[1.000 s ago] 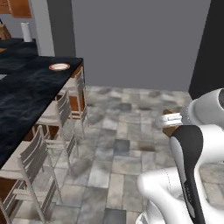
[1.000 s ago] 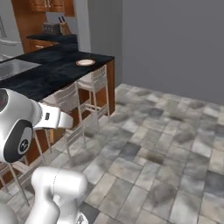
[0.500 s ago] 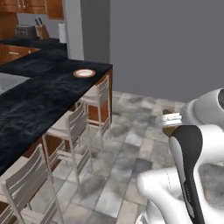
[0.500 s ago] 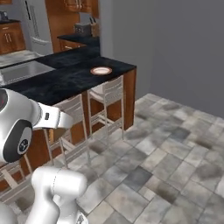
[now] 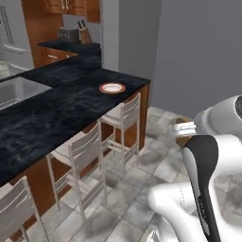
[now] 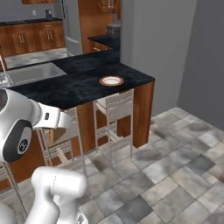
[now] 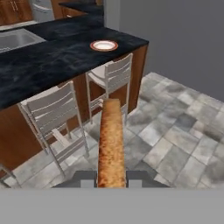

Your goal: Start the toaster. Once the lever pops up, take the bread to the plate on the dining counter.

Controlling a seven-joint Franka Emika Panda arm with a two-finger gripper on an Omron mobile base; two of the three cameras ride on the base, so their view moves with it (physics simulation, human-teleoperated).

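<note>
Glossy white arm (image 5: 208, 156), seemingly black-banded

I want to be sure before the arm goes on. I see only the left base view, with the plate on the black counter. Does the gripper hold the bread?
Observer: Yes. In the hand view the gripper is shut on the bread, seen edge-on.
Operator: Is the plate free?
Observer: Nothing lies on the plate in that view.
Operator: What is beyond the counter's far end?
Observer: The right base view shows open tiled floor there.
</note>
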